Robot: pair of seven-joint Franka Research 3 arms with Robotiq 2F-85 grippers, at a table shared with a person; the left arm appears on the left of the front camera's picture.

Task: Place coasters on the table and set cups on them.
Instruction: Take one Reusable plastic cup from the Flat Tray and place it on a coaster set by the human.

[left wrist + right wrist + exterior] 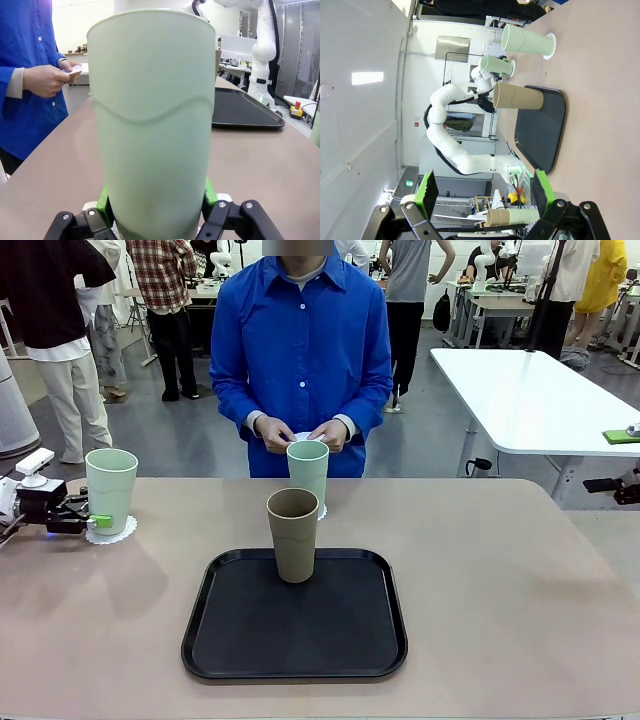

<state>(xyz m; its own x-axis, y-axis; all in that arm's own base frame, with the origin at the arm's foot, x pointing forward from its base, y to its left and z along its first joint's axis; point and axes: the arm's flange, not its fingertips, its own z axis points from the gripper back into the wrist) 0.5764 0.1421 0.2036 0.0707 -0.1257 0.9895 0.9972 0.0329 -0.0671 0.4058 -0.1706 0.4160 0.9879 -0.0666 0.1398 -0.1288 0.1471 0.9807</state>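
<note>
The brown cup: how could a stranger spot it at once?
Find the black tray in the middle of the tan table. A tall cup stands near its far edge. It alone is brown and on the tray; both other cups are mint green.

We see three upright cups on the tan table [500,570]. At mid-left, a pale green cup [110,490] stands on a lace doily [125,531]. Above centre, a second green cup [307,473] stands on a second doily [321,512]. At centre, the brown cup [292,535] stands on the black tray [230,640].
</note>
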